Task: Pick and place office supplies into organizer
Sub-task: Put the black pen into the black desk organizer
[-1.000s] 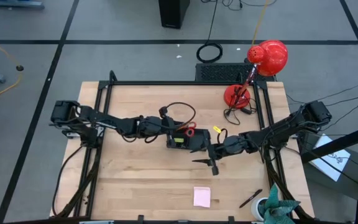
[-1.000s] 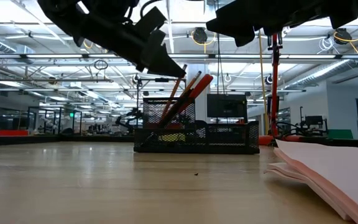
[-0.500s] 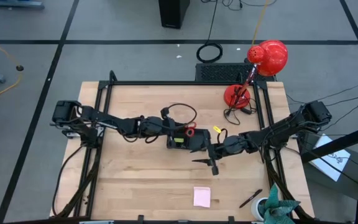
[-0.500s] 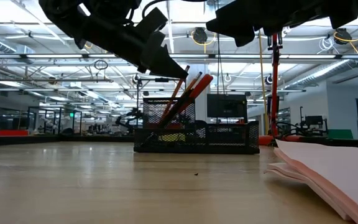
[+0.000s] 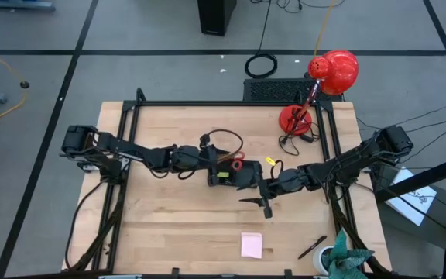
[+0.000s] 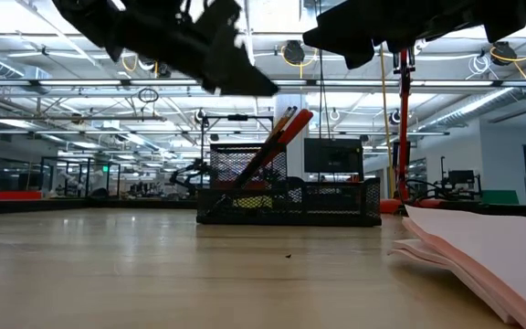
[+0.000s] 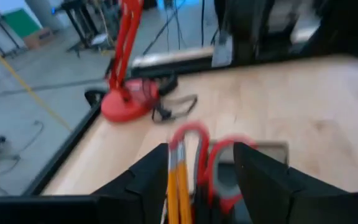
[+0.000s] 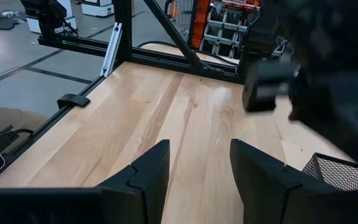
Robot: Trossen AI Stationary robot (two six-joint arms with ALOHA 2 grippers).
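The organizer, a black mesh tray, stands mid-table. Orange pencils and red-handled scissors stand slanted in its taller section. My left gripper hovers open just above them, and the pencils and scissors handles show between its fingers. My right gripper waits open beside the organizer's right end, above bare wood. A tiny yellow item lies just right of the organizer. A pink sticky-note pad and a dark pen lie near the front edge.
A red desk lamp stands at the far right corner, its cord lying on the wood. A black cable loop rises behind the organizer. There is open wood left of and in front of the organizer. A teal object sits at the front right.
My left gripper has opened and let go of the orange pencil it held above the organizer, then risen slightly. The pencil has tipped over and now leans with the other pencils in the taller section.
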